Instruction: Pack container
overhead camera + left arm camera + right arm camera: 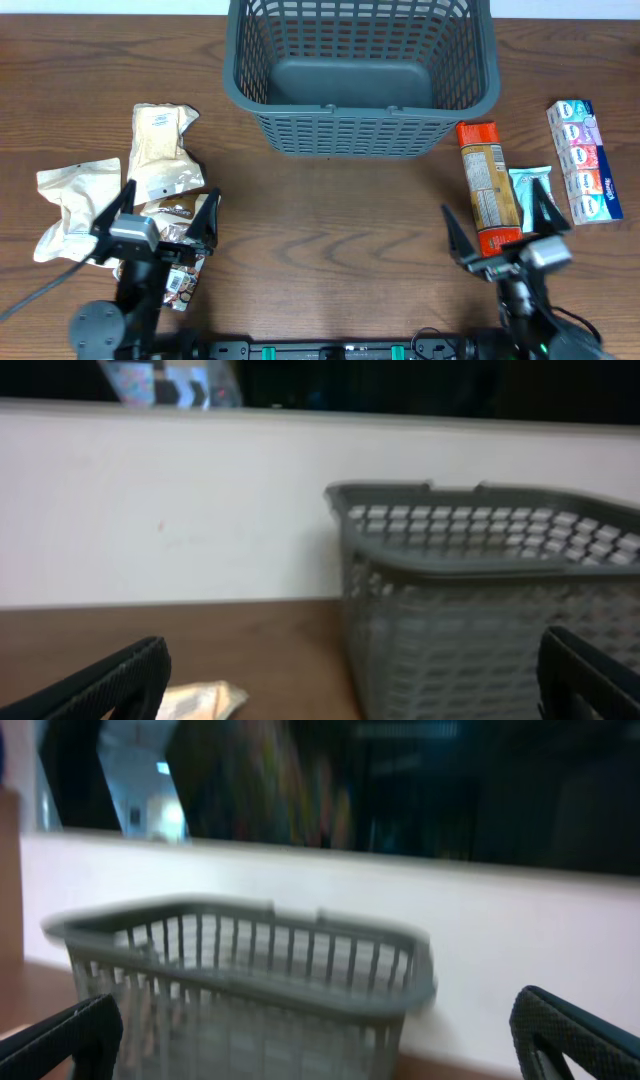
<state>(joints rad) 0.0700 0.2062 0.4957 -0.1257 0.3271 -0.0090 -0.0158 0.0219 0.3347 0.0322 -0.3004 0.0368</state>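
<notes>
Standing empty at the far middle of the worktop (320,240), the container (360,135) has tan pouches (160,150) left, a carton (585,160) right; left pincer (163,205) and right pincer (500,225) hang wide, holding nothing, seemingly each placed to serve its nearer stock.

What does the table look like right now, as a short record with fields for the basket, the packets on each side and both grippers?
container: dark grey basket, far centre, nothing inside
left side: cream pouches and a brown packet, outside the basket
right side: orange package, teal packet, striped box, outside the basket
left gripper: open, holding nothing, over the brown packet
right gripper: open, holding nothing, over the orange package's near end
packed so far: none
</notes>
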